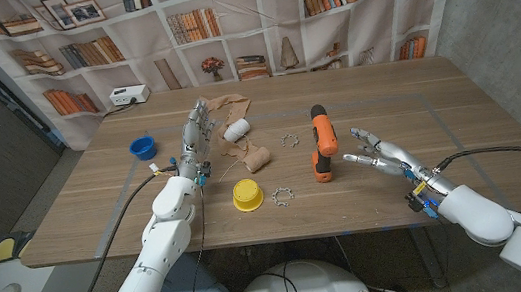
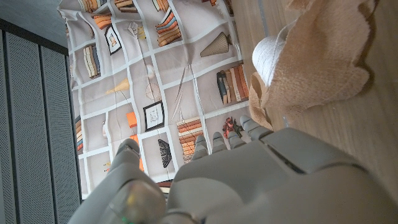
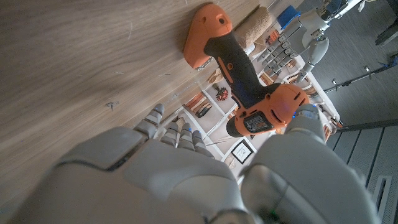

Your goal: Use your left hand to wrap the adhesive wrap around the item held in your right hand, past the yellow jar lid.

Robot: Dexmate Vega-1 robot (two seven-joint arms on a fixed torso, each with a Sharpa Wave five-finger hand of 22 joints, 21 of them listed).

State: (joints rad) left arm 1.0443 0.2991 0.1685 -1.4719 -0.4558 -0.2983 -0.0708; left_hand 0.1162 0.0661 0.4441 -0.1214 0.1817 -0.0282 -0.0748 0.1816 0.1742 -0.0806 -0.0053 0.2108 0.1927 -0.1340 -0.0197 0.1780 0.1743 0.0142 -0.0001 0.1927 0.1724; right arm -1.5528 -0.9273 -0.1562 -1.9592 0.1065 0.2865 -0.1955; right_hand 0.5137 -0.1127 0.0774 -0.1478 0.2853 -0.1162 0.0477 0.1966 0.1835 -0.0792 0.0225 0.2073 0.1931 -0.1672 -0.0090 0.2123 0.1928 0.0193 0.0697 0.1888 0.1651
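Orange-and-black drill (image 1: 321, 143), yellow jar lid (image 1: 248, 195), tan adhesive wrap (image 1: 254, 157), blue cap (image 1: 144, 146), brown wooden table (image 1: 458, 110)

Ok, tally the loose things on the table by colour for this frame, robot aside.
Orange and black: 1, the drill
Yellow: 1, the lid
Blue: 1, the cap
Tan: 1, the partly unrolled wrap
White: 1, the roll
Metal: 2, gear rings
Total: 7
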